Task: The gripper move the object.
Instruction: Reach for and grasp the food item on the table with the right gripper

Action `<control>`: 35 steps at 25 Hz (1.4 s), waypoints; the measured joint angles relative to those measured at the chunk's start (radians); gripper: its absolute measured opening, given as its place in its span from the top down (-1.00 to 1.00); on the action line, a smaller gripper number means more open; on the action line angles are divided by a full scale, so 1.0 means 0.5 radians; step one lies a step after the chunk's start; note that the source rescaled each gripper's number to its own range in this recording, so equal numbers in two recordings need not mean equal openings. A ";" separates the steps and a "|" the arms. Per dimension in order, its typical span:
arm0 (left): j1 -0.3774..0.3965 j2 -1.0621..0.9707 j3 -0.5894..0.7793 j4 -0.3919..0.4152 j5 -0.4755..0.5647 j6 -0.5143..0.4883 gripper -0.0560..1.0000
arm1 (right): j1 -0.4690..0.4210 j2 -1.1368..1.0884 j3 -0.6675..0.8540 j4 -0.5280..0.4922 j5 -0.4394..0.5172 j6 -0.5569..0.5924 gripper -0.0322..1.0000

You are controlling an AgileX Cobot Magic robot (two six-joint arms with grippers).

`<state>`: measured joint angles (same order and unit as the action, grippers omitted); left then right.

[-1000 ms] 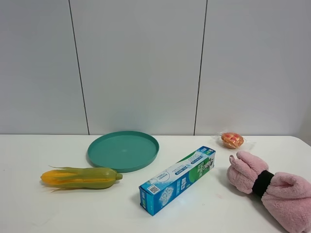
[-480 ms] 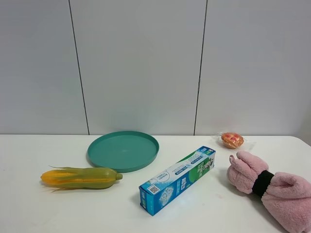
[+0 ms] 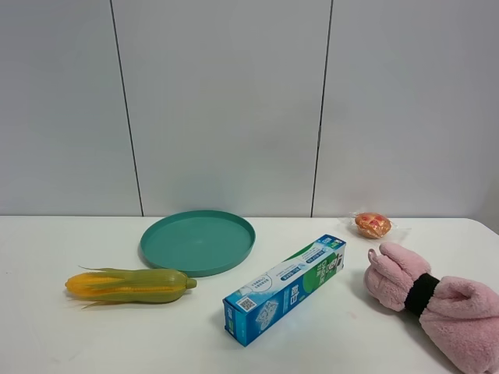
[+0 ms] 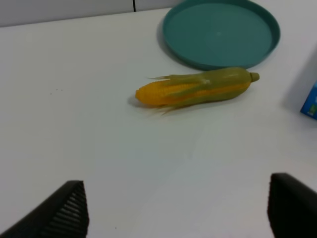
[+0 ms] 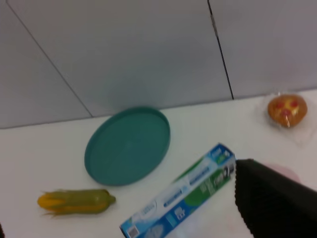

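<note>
The object, a small orange-brown pastry (image 3: 373, 225) with red bits in a clear wrapper, lies at the back right of the white table. It also shows in the right wrist view (image 5: 287, 110). No arm shows in the exterior high view. My left gripper (image 4: 178, 213) is open and empty above bare table, with the corn cob (image 4: 198, 89) ahead of it. My right gripper (image 5: 130, 208) is high above the table, far from the pastry. One black finger (image 5: 271, 198) shows, the other only as a sliver at the frame edge, so they stand wide apart.
A teal plate (image 3: 156, 234) sits at the back centre. A yellow-green corn cob (image 3: 129, 285) lies at the left. A blue-green toothpaste box (image 3: 284, 289) lies diagonally in the middle. A pink fluffy cloth item (image 3: 437, 304) lies at the front right, near the pastry.
</note>
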<state>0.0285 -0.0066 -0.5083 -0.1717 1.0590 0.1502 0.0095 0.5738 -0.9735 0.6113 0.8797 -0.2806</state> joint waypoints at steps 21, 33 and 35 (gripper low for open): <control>0.000 0.000 0.000 0.000 0.000 0.000 -1.00 | 0.446 2.879 -2.489 -1.223 0.655 0.935 -0.98; 0.000 0.000 0.000 0.000 0.000 0.000 -1.00 | 0.447 3.288 -2.424 -1.596 0.677 1.160 -0.98; 0.000 0.000 0.000 0.000 0.000 0.000 -1.00 | 0.443 3.295 -2.378 -1.642 0.680 1.160 -0.98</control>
<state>0.0285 -0.0066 -0.5083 -0.1717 1.0590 0.1502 0.2311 2.2216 -2.1625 -0.2098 1.2194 0.2992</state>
